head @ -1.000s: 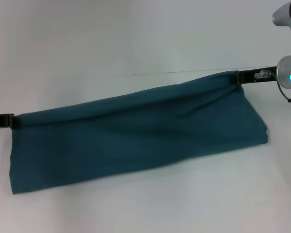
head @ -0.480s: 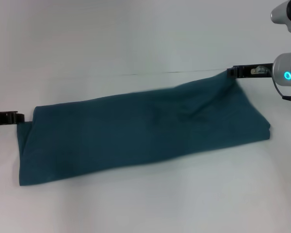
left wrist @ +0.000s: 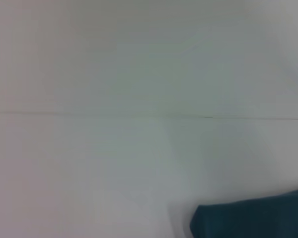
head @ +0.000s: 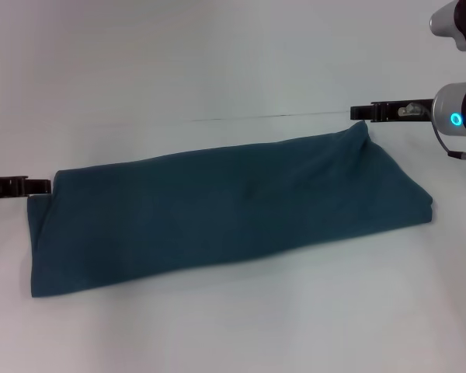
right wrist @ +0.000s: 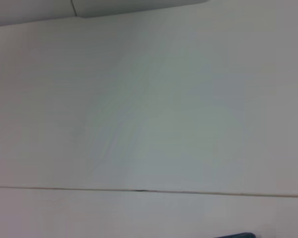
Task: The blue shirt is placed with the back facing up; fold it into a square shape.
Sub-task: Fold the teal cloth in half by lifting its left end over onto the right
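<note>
From my head, the blue shirt (head: 225, 206) lies folded in a long band on the table (head: 217, 62). My left gripper (head: 39, 186) sits just off its left end, my right gripper (head: 361, 113) just above its far right corner; both pairs of jaws stand open, though I cannot tell how wide. My left wrist shows only a corner of the blue shirt (left wrist: 253, 220) at the frame edge. My right wrist catches a sliver of the shirt (right wrist: 238, 235).

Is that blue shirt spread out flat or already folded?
Folded: the blue shirt lies as a long band, no sleeves showing, not yet square.
</note>
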{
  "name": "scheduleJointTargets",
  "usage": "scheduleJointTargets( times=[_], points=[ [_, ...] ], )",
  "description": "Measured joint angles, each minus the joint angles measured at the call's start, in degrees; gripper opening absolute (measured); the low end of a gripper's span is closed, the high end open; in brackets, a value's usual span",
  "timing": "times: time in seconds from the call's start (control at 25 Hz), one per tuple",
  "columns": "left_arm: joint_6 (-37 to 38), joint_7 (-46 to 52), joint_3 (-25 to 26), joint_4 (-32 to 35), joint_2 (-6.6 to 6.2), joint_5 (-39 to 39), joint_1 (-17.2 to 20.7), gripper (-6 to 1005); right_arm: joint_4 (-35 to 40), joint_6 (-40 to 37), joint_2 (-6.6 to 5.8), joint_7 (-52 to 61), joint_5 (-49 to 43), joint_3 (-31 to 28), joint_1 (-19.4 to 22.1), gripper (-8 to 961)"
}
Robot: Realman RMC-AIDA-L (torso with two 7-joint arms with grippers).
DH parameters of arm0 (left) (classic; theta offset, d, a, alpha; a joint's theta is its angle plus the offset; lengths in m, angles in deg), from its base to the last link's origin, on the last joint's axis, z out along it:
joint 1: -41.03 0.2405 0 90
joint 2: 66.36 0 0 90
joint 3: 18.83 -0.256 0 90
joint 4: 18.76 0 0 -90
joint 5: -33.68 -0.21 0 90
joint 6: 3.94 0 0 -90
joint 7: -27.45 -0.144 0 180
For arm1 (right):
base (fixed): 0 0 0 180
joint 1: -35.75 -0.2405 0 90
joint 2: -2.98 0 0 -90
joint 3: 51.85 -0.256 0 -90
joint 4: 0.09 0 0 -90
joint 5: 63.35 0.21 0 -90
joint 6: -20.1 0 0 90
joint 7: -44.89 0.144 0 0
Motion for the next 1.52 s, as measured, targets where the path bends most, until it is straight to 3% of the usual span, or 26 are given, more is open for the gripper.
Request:
scheduleJointTargets(
  times=[0.2, 0.32, 0.64, 1.04, 1.52],
  points=[
    [5.7, 5.7, 0.5, 1.2, -0.97, -1.0, 0.3, 739, -0.1, -1.8, -0.27, -0.5, -0.1, 0.1, -0.5, 742],
    [12.8, 14.6, 0.8, 3.9, -1.32, -4.1, 0.3, 853, 0.6, -3.8, -0.46, -0.6, -0.2, 0.9, -0.8, 804],
    [25.4, 26.4, 1.1, 8.9, -1.31, -7.1, 1.2, 915, 1.8, -4.9, -0.84, -0.8, -0.6, 4.4, -0.5, 934],
    [28.3, 31.1, 5.2, 8.0, -1.63, -8.9, 1.7, 939, 2.0, -5.3, -1.55, -1.6, -0.7, 5.0, 0.5, 932],
    [35.4, 31.4, 5.4, 7.6, -2.26, -9.0, 1.4, 939, 2.0, -5.5, -1.53, -1.8, -0.7, 5.1, 0.9, 930]
  ],
)
